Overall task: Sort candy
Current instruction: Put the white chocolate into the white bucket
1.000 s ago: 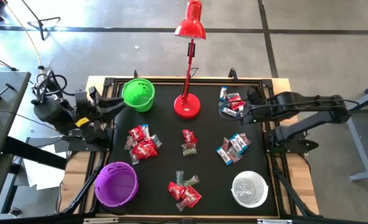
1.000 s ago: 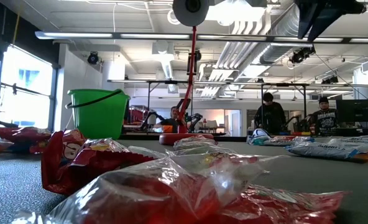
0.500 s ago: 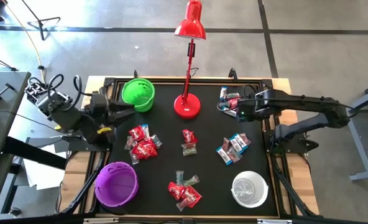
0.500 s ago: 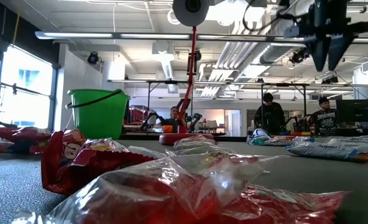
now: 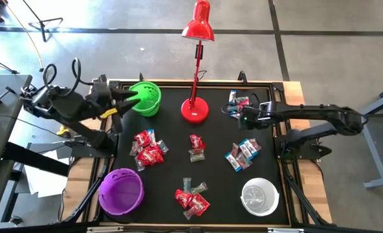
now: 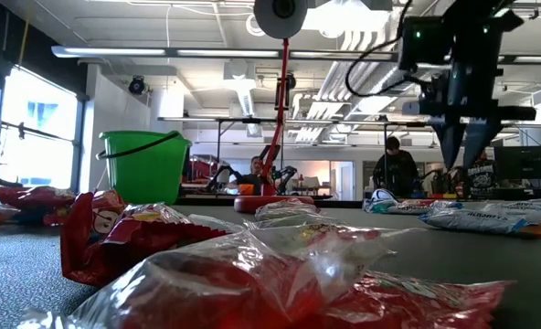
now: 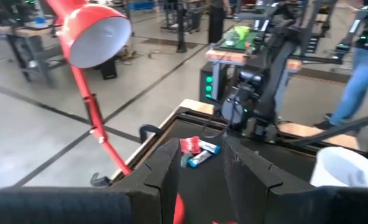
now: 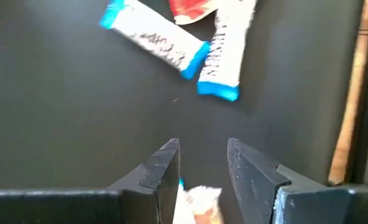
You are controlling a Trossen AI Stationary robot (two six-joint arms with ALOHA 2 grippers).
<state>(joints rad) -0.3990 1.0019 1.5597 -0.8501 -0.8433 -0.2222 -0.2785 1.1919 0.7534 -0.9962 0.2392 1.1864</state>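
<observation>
The right gripper [image 8: 201, 163] points its fingers [image 8: 162, 167] down at the dark bench [image 8: 59, 106], parted with a narrow gap between them, and a small whitish wrapped piece of candy [image 8: 199, 198] with a blue end sits low in that gap, though whether it is pinched cannot be told. Just past the fingertips lie two blue-and-white sweets [image 8: 154, 38] with dark lettering too blurred to read, and beside them a red one [image 8: 190, 9]. Only the right wrist view gives this wrapper detail; the high view shows the right gripper [image 5: 243, 116] near the far right corner of the bench, beside that small cluster [image 5: 238, 101], with more candy in four other heaps: red and blue ones [image 5: 146, 147] on the left, a small heap [image 5: 196, 147] at the middle, a mostly blue-and-white heap [image 5: 242, 153] on the right, and a red and greyish-green heap [image 5: 191, 197] at the near edge. The low view shows red wrappers [image 6: 124, 233] close up with part of a white letter, not legible. The left gripper [image 5: 128, 99] hangs at the rim of the green bowl [image 5: 146, 97], its fingers [image 7: 162, 165] held apart and empty in the left wrist view, which also shows the right arm [image 7: 258, 81] from across the bench. A red lamp [image 5: 196, 65], purple bowl [image 5: 121, 191] and white bowl [image 5: 260, 196] also stand there. People [image 6: 397, 169] show in the room behind in the low view and the left wrist view.
</observation>
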